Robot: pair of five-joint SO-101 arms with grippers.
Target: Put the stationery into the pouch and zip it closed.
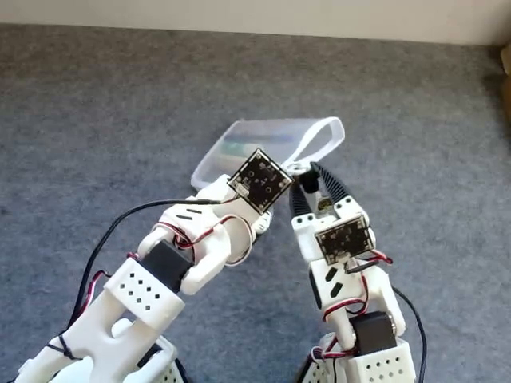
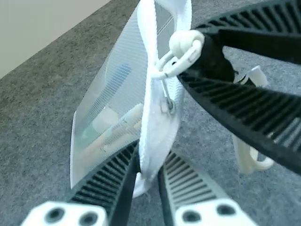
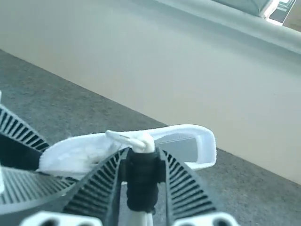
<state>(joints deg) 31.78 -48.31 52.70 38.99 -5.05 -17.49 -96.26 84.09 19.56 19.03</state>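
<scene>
Left gripper (image 2: pixel 150 154) clamps the pouch (image 2: pixel 117 108); right gripper (image 3: pixel 141 157) pinches its zipper pull (image 3: pixel 141 183) (grey carpet (image 1: pixel 80 120), pale wall (image 3: pixel 188 70)).

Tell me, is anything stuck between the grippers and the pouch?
Nothing visible is. The left gripper is shut on the pouch at its zipper edge, and the right gripper is shut on the zipper pull. The stationery lies inside the pouch, so nothing blocks that either.

My high camera sits above and behind both arms (image 1: pixel 184 255) and looks down over the grey table (image 1: pixel 96 104) from well back. Each wrist camera rides on its arm's end and faces forward at very close range. All three share the pouch (image 1: pixel 267 137). Both wrist views catch its zip pull (image 2: pixel 186 43).
</scene>
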